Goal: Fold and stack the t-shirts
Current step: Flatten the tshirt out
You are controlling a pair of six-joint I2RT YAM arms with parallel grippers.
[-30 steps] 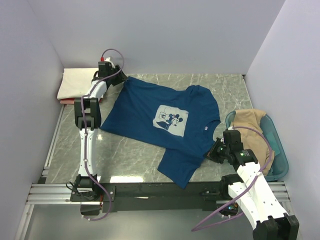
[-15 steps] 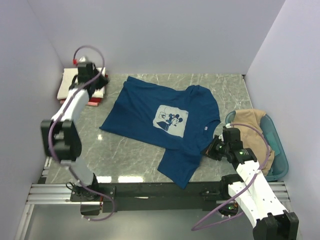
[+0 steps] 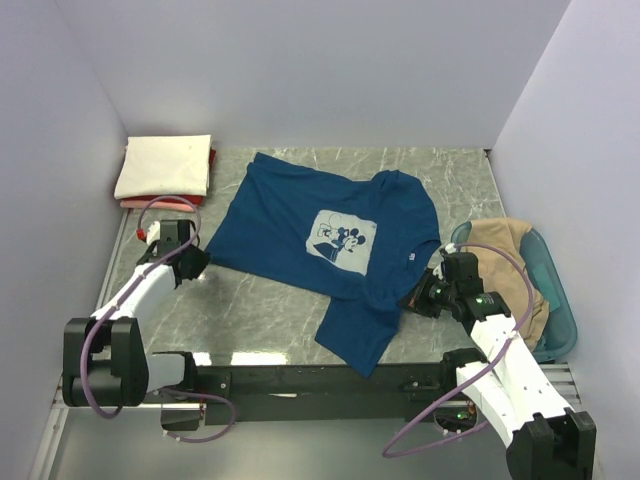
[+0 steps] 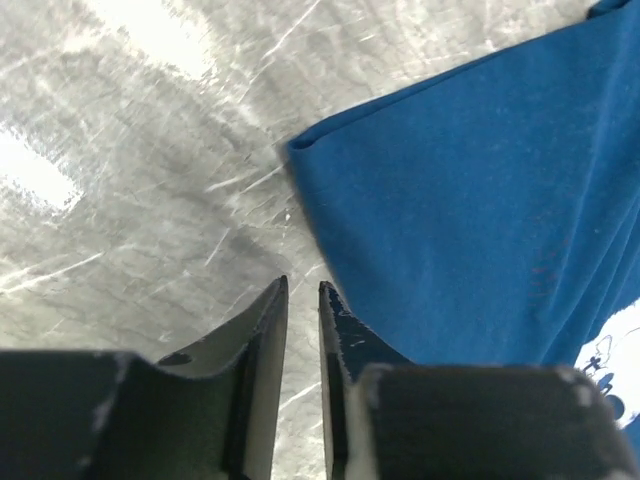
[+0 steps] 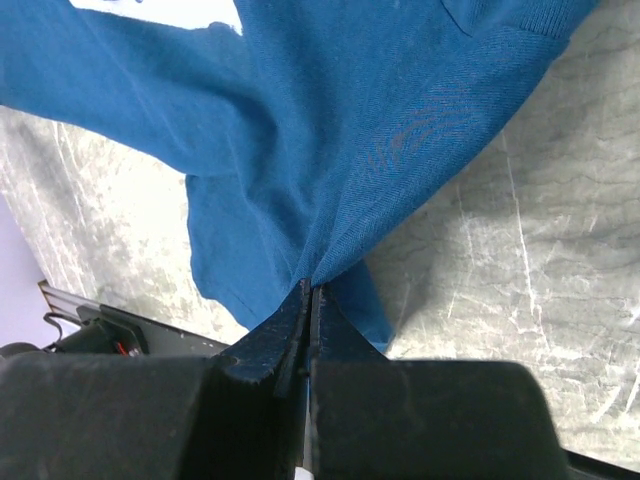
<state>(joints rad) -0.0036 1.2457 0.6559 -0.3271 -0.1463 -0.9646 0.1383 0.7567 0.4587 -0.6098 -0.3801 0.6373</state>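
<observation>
The dark blue t-shirt (image 3: 300, 215) lies spread print-up and skewed on the marble table (image 3: 260, 310), with its hem to the left and its collar to the right. The right gripper (image 5: 308, 291) has its fingers pressed together on a pinch of the shirt's edge near the collar, beside the near sleeve. The cloth rises in a creased ridge into the tips. To the right of those fingers is bare marble. To their left the near sleeve ends at a loose edge, close to the table's front rail (image 3: 300, 382).

The left gripper (image 4: 303, 290) holds nothing. Its fingers stand a narrow slit apart over bare table. The shirt's hem corner lies just ahead of the tips and slightly right, not touching them. Ahead and left of them is open marble.

In the far left corner, well beyond the left fingers, a folded cream t-shirt (image 3: 165, 165) sits on a red one (image 3: 150, 203). Just right of the right arm, a tan t-shirt (image 3: 500, 245) lies heaped in a teal tub (image 3: 562, 315).
</observation>
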